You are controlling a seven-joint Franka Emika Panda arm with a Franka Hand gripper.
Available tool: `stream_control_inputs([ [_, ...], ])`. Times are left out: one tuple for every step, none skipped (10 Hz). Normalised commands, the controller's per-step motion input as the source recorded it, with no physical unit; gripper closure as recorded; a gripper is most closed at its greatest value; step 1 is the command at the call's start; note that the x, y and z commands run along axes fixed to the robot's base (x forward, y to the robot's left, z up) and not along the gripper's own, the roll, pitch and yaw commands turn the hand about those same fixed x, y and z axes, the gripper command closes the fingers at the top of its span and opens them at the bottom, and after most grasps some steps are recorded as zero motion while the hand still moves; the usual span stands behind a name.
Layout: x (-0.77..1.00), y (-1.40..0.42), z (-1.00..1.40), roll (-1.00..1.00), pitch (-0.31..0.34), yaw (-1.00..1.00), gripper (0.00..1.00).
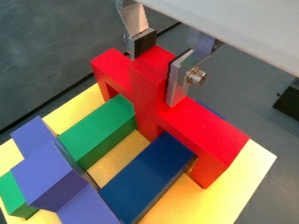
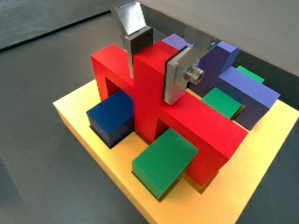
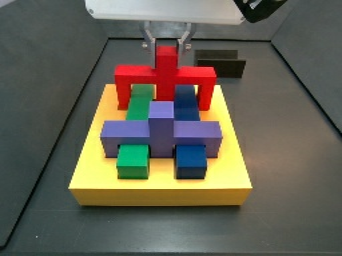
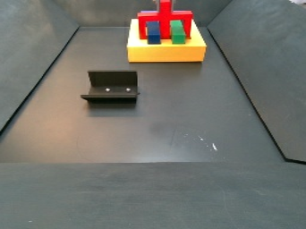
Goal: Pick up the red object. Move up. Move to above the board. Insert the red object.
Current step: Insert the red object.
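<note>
The red object (image 1: 211,131) stands upright on the yellow board (image 1: 251,191), its two legs down at the board's far edge and its stem pointing up. It shows in both side views (image 3: 134,75) (image 4: 147,17) and in a wrist view (image 2: 111,66). My gripper (image 1: 159,74) is straight above it, its jaws shut on the top of the stem, one finger on each side (image 2: 155,77). In a side view the gripper (image 3: 166,45) hangs over the board's (image 3: 160,185) back edge.
On the board a purple cross-shaped block (image 3: 160,130) sits in the middle, with green (image 2: 163,162) and blue (image 2: 111,114) blocks around it. The fixture (image 4: 110,87) stands on the dark floor away from the board. Dark walls enclose the floor.
</note>
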Motion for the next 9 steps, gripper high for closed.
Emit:
stream_control_inputs([
  [0.00,0.05,0.00,0.05,0.011,0.00,1.00],
  [0.00,-0.02,-0.01,0.09,0.001,0.00,1.00],
  [-0.04,-0.14,-0.18,0.06,0.000,0.00,1.00],
  [0.00,-0.20,-0.12,0.05,0.000,0.00,1.00],
  [-0.11,-0.11,-0.13,0.05,0.000,0.00,1.00],
  [-0.14,-0.11,-0.12,0.06,-0.004,0.00,1.00],
  [-0.01,0.00,-0.21,0.08,0.000,0.00,1.00],
  [0.11,0.00,-0.43,0.00,-0.017,0.00,1.00],
  [0.17,0.05,-0.72,-0.13,-0.117,0.00,1.00],
])
